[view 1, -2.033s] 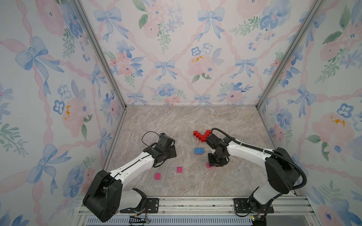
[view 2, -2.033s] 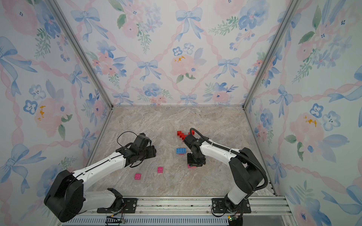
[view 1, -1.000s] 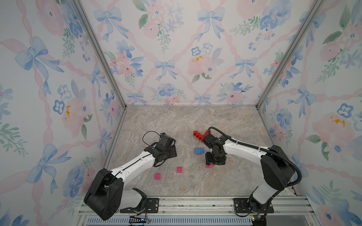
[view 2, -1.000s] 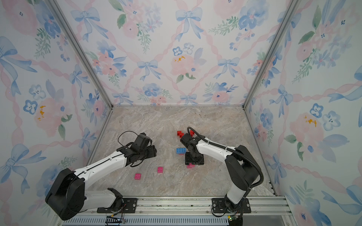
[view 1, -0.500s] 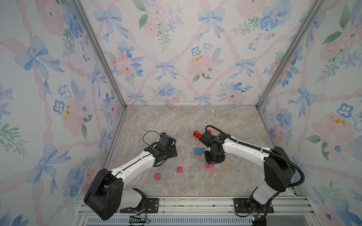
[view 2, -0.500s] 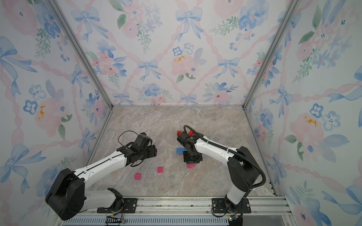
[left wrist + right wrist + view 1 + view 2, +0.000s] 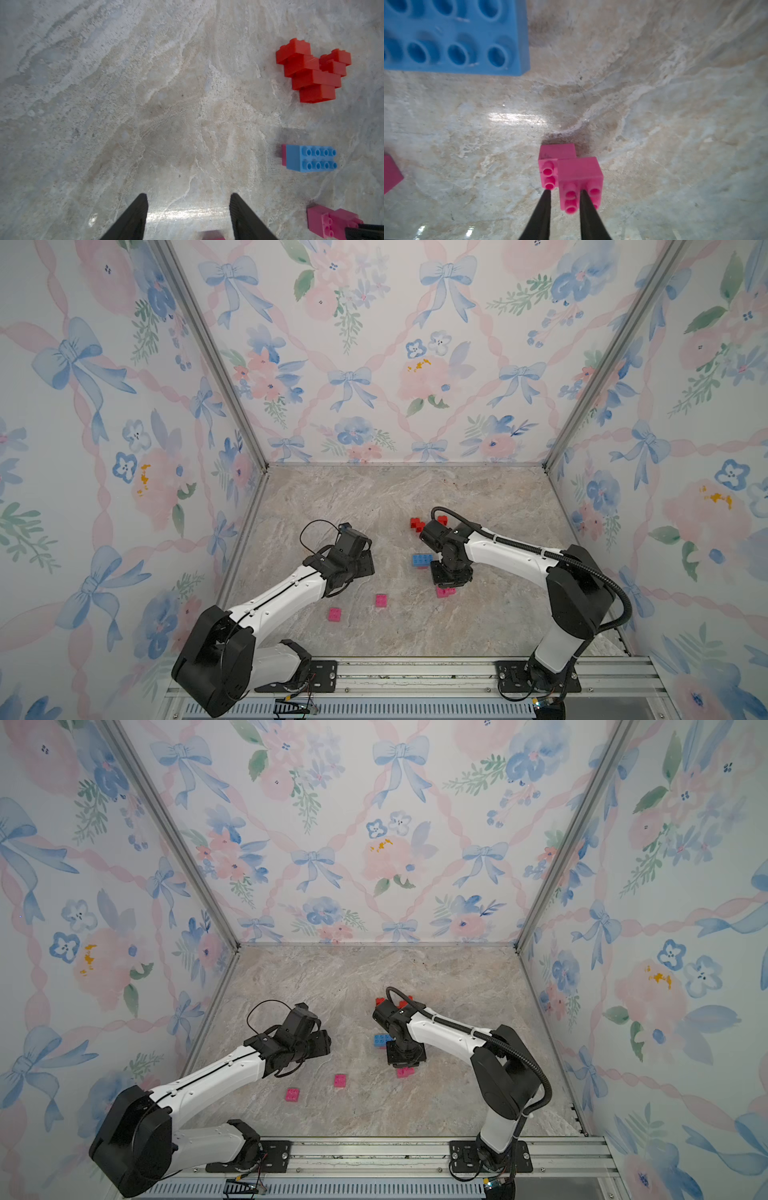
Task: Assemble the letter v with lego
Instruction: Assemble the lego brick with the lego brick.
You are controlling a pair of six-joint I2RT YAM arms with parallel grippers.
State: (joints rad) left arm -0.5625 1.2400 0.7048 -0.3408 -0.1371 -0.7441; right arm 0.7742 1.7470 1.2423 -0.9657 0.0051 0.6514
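In the right wrist view, two joined pink lego bricks (image 7: 571, 172) sit studs up on the marble floor. My right gripper (image 7: 565, 192) is part open over the nearer brick's studded face. In both top views that gripper (image 7: 446, 587) points straight down over the pink pair (image 7: 445, 592). A stepped red lego assembly (image 7: 311, 76) lies beyond, and a longer blue brick (image 7: 309, 159) lies studs up nearby. My left gripper (image 7: 188, 199) stands open above bare floor, holding nothing. A pink brick (image 7: 211, 235) just shows under it.
Two loose pink bricks (image 7: 380, 600) (image 7: 334, 614) lie toward the front, between the arms. Another pink piece (image 7: 283, 154) sits under the blue brick. Floral walls close in the floor on three sides, and a metal rail (image 7: 415, 672) runs along the front.
My right gripper's jaws have narrowed slightly over the pink pair, and that arm has shifted a little to the left. The left arm has not moved.
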